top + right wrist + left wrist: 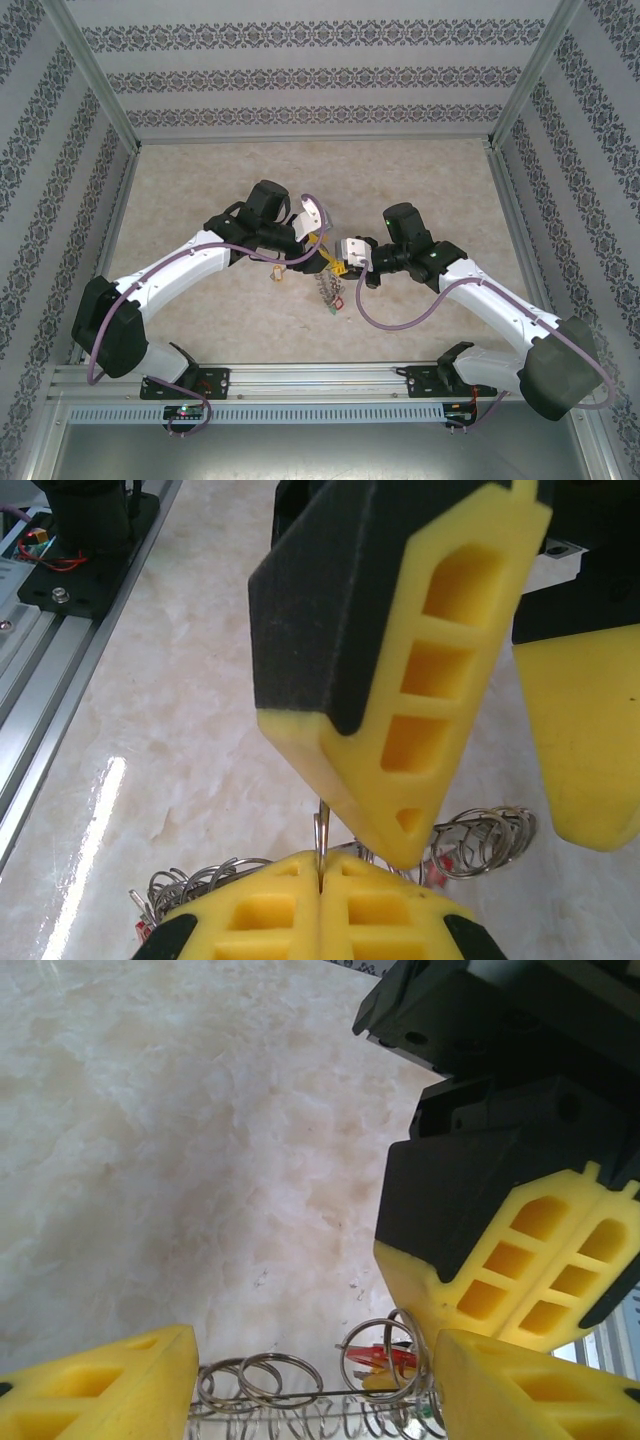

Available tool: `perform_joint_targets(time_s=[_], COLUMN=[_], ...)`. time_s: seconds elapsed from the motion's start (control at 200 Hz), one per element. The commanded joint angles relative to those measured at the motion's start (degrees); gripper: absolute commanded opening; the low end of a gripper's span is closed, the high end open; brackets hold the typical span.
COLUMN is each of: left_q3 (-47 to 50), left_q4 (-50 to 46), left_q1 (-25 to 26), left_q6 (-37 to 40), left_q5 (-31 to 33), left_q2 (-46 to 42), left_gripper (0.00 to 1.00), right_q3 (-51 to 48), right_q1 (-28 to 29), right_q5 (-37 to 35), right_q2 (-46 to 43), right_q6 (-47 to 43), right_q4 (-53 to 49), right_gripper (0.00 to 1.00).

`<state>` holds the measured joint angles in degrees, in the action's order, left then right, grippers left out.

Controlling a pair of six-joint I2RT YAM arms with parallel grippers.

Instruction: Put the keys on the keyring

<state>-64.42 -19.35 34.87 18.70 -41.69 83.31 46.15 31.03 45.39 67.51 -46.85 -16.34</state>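
Note:
Both grippers meet above the middle of the table. The keyring (330, 290) hangs under them, a wire hoop strung with many small silver rings (262, 1378). My left gripper (315, 1385) has its yellow fingers wide apart, and the hoop's wire shows between them, but it does not hold the keyring. My right gripper (320, 872) is shut, with a thin metal ring (320, 830) standing edge-on in the seam between its pads. That ring (410, 1335) sits beside a red-tagged key (392, 1356). In the left wrist view the right gripper (412, 1295) presses in from the upper right.
The tabletop (200, 180) is pale and marble-patterned, with patterned walls on three sides. An aluminium rail (320, 385) with both arm bases runs along the near edge. A black base with wires (80, 540) shows at the upper left of the right wrist view.

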Motion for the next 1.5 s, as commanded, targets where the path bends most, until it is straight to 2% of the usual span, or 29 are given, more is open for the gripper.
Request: perform_joint_targets(time_s=[0.0, 0.54, 0.699, 0.814, 1.029, 1.239, 1.389, 1.499], left_q3=[-0.53, -4.05, -3.62, -3.27, -0.32, 4.98, 10.3, 15.37], left_q4=[-0.14, -6.08, -6.48, -5.81, 0.74, 8.99, 15.05, 20.8], left_q1=[0.39, 0.42, 0.42, 0.3, -0.91, -1.59, -2.03, -2.17], left_q6=[1.2, 3.83, 3.6, 2.38, -3.62, -6.49, -9.99, -9.82], left_q5=[-0.01, -0.16, 3.9, 7.33, 14.98, 12.88, 18.24, 14.99], left_q2=[-0.33, 4.07, 4.85, 5.2, 2.44, -3.78, -9.01, -13.44], left_gripper=[0.65, 0.67, 0.66, 0.62, 0.57, 0.58, 0.61, 0.62], right_q3=[-0.02, -0.18, -0.62, -0.84, -2.07, -2.47, -2.77, -1.55], right_q1=[0.88, 1.36, 1.41, 1.45, 1.58, 1.26, -1.34, -3.72], right_q5=[3.48, 2.43, 2.38, 2.56, 2.09, 1.76, 7.05, 13.18], right_q2=[-1.88, -2.74, -3.08, -3.16, -3.78, -3.17, -1.66, 0.49], right_q6=[-0.58, -0.13, -0.09, 0.17, 1.09, 2.41, 5.94, 9.64], right_q4=[1.14, 2.06, 1.95, 1.47, 1.23, 2.39, 5.87, 7.08], right_gripper=[0.0, 0.0, 0.0, 0.0, 0.0, 0.0, 0.0, 0.0])
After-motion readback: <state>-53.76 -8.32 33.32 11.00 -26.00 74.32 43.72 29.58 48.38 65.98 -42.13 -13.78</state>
